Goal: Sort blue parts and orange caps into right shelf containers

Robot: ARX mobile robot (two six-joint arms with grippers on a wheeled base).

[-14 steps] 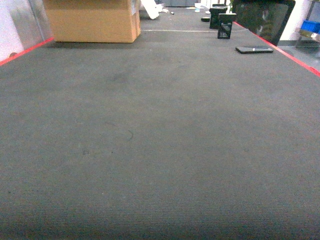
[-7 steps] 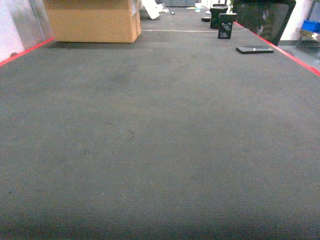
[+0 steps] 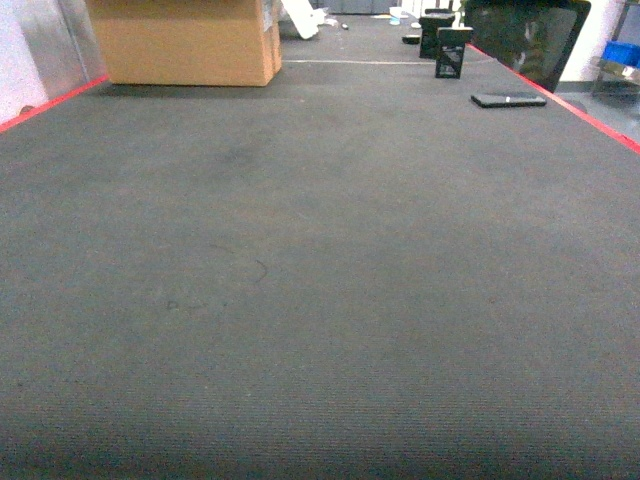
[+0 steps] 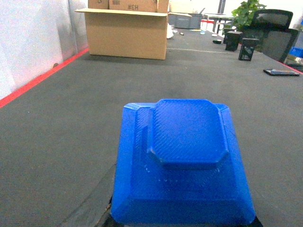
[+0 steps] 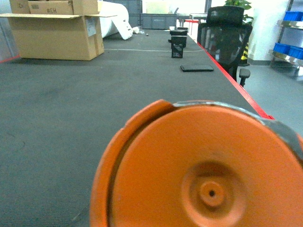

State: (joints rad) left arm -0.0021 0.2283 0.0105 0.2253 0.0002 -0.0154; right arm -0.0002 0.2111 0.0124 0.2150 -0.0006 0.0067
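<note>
blue part [image 4: 182, 161]: rigid moulded plastic, stepped, with a raised octagonal boss on a wider base. It fills the lower half of the left wrist view, right in front of that camera. Judged light and stiff, not fragile; the smooth sloped flanks could slip, so a grip across the base edges looks safer than one on the boss.
orange cap [image 5: 199, 165]: a round disc with a rim and a small centre hub, filling the lower right wrist view. Judged light, hard and somewhat slick; the rim is the place to pinch.
left gripper: its fingers do not show. The part sits as if carried, and the jaws are clamped on it.
right gripper: likewise hidden behind the cap; a grey sliver shows at the cap's upper right edge. Its jaws are closed on the cap.
arm pose: both wrist cameras look level and forward along the dark carpet [image 3: 320, 300]; neither arm appears in the head view, so both seem tucked low and close in.
ahead of the grippers: cardboard box [image 3: 185, 40] far off to the left, office chair [image 5: 225, 35] far right.
blue crates [image 5: 289, 49]: on a shelf well off to the right, beyond the red floor line [image 5: 229, 80].
</note>
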